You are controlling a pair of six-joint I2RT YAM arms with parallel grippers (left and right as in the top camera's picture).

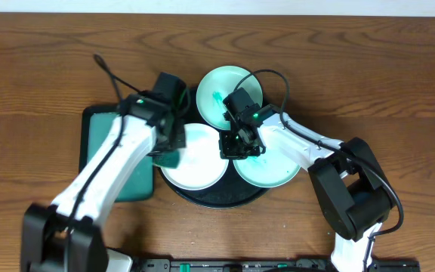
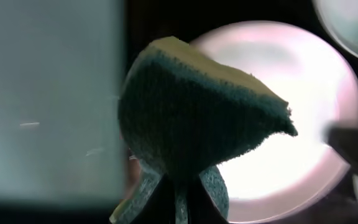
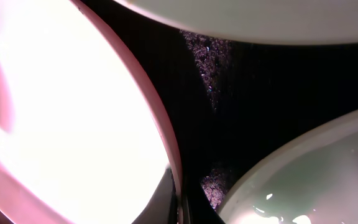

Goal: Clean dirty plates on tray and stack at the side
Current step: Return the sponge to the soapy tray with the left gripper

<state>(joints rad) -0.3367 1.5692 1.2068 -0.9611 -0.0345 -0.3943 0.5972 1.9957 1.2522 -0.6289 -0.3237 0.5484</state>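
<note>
Left tool (image 1: 169, 146) pinches the sponge (image 2: 191, 112); white plate (image 1: 200, 165) is just below it on the tray (image 1: 219, 199). Right tool (image 1: 237, 146) looks clamped on that plate's rim. Risk: scrubbing breaks the thin rim grip and the plate skids into the mint plates (image 1: 278, 171).

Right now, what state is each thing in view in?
Far mint plate: on black tray, teal smear.
White plate: on tray, no smear visible.
Right mint plate: on tray, faint teal smear.
Sponge: squeezed, above white plate's left edge.
Left gripper: fingers shut on sponge.
Right gripper: fingers shut on white plate's rim.
</note>
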